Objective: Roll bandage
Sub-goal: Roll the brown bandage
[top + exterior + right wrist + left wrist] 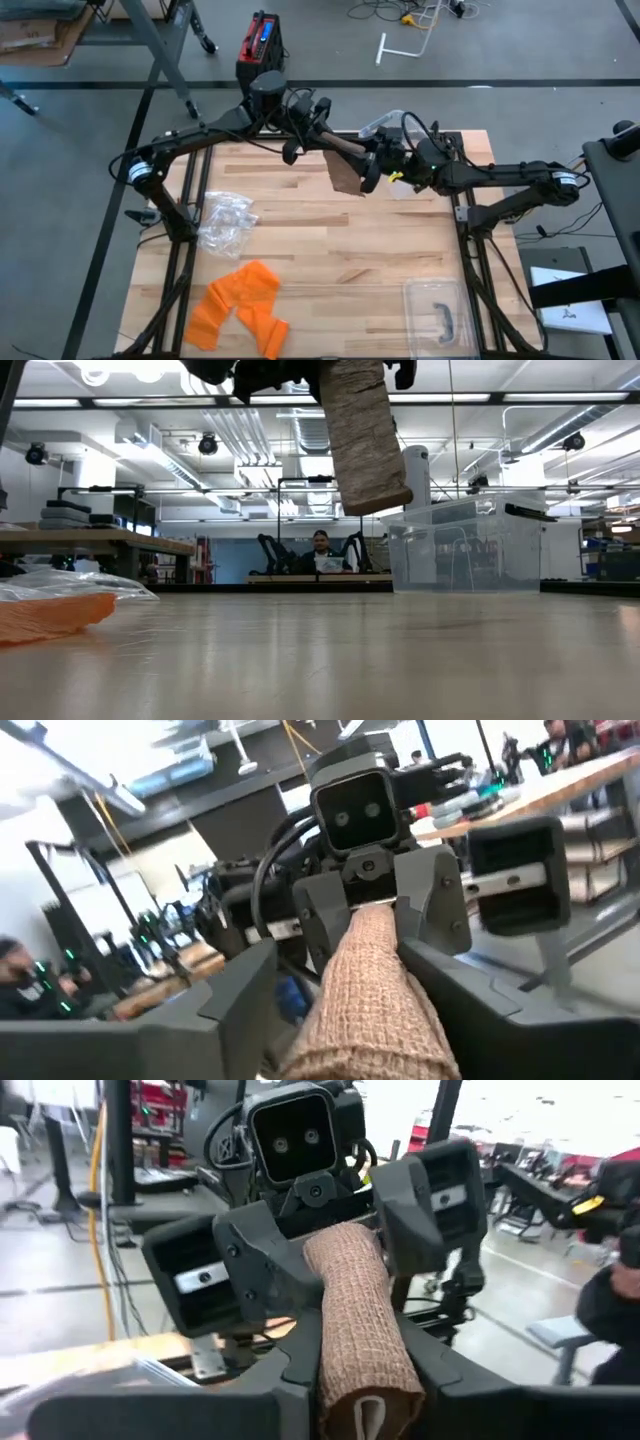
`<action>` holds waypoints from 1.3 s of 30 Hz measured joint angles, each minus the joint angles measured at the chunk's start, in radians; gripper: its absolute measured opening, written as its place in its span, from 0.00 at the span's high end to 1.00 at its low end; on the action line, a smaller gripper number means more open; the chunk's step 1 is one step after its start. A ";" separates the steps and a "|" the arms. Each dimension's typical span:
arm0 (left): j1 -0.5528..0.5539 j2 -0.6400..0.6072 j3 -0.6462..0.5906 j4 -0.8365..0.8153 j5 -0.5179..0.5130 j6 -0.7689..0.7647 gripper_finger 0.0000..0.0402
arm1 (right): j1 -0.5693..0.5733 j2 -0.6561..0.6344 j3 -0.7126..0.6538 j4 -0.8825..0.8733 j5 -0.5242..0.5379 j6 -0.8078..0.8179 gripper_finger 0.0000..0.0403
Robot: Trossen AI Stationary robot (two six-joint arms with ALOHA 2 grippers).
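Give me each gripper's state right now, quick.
Left gripper: shut on the bandage, held above the table.
Right gripper: around the bandage's other end; grip cannot be told.

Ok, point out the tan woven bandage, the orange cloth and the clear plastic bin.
tan woven bandage (pixel 346 172), high view, hanging flat end.
orange cloth (pixel 240 305), high view, middle of the crumpled strip.
clear plastic bin (pixel 412 296), high view, rim near its corner.

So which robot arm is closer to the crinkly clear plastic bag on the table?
The left. Its arm rises right beside the crinkly clear plastic bag, though its gripper is up at the tan woven bandage roll. The right gripper is beyond the roll, farther from the bag.
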 joint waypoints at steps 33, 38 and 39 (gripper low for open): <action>0.000 -0.049 0.000 -0.155 -0.167 0.579 0.79 | -0.106 -0.054 0.000 -0.180 -0.061 0.397 0.44; 0.000 -0.056 0.000 -0.193 -0.176 0.617 0.79 | -0.110 -0.047 -0.001 -0.185 -0.069 0.393 0.48; 0.000 -0.056 0.000 -0.194 -0.178 0.616 0.78 | -0.110 -0.043 -0.001 -0.183 -0.069 0.393 0.48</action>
